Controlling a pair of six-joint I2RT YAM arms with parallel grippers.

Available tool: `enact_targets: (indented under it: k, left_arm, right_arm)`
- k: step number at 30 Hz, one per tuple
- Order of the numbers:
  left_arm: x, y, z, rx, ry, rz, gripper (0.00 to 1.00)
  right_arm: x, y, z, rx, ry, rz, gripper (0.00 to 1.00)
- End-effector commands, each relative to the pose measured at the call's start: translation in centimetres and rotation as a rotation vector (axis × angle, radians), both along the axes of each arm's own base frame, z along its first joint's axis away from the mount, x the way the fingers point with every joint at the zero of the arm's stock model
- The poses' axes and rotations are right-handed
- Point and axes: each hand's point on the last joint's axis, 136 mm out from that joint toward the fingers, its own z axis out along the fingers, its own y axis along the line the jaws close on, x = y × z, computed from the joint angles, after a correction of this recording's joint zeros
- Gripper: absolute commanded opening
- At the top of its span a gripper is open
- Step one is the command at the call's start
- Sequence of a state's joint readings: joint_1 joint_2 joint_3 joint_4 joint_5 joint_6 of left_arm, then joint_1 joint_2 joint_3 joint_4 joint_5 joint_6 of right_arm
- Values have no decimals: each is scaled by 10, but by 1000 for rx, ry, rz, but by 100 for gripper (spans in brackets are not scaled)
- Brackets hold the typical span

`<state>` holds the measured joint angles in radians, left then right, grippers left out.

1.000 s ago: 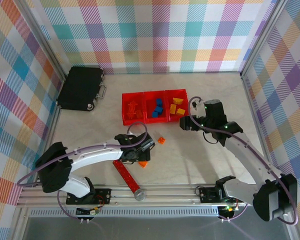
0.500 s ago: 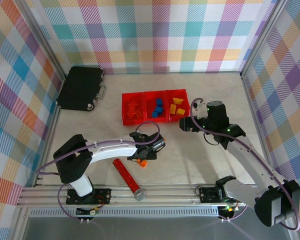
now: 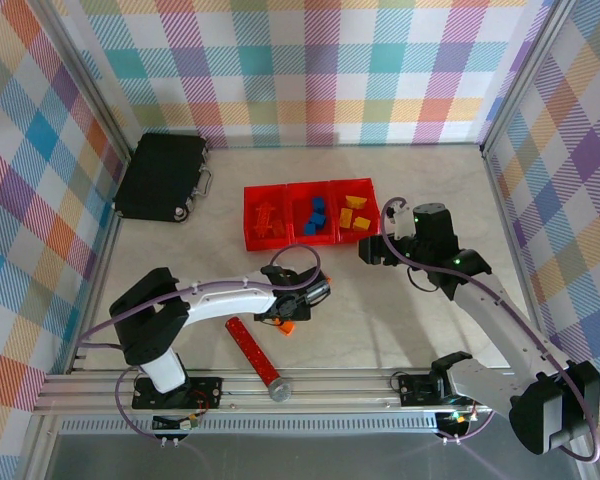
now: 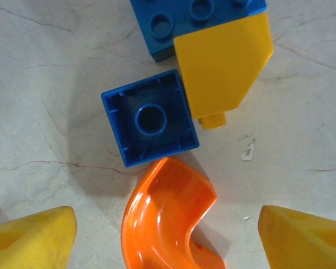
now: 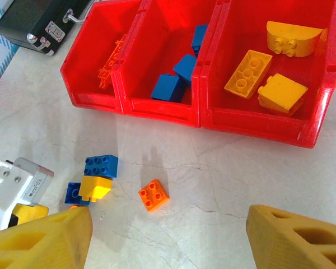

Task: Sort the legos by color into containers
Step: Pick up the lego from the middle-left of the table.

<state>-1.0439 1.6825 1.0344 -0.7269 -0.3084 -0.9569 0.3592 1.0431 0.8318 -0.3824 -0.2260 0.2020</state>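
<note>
— Red containers, three joined in a row on your worktop: what do you have in them?

— Your end compartment nearest the black case holds flat orange pieces. The middle one holds three blue bricks. The other end holds three yellow ones: a flat studded plate, a curved block and a sloped block.

— And what do you have loose?

— On the worktop in front of the containers, apart from them, a small orange brick lies alone, studs up. Near it you have a cluster. A blue studded brick touches a yellow sloped brick, and a blue upturned brick, hollow side up, sits against the yellow one. An orange arch lies at that upturned brick's lower edge.

— Your hands?

— Your left hand is spread above the cluster. The orange arch sits between its yellow fingers, and neither visibly touches it. Your right hand is spread too, pinching nothing, hovering over the worktop and facing the containers. A red cylinder with a grey end lies near your arm bases.
</note>
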Motion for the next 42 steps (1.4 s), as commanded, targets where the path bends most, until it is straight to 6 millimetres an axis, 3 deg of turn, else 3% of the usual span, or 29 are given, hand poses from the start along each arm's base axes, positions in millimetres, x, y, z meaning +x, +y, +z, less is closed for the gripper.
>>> enact_targets:
  k: [1,15,38,42]
  left_arm:
    - [1,11,-8,43,11,-4,83]
    - [3,10,-27,-17,90,-16,71]
    - [-7,22,-53,-11,183,14,33]
    - [-8,23,-54,-6,187,15,30]
  right_arm:
    - [-4,1,4,14,-5,11,73]
    - [-4,-3,4,7,0,-7,72]
    - [-3,-4,1,8,8,-20,72]
    - [-4,-4,0,5,11,-21,72]
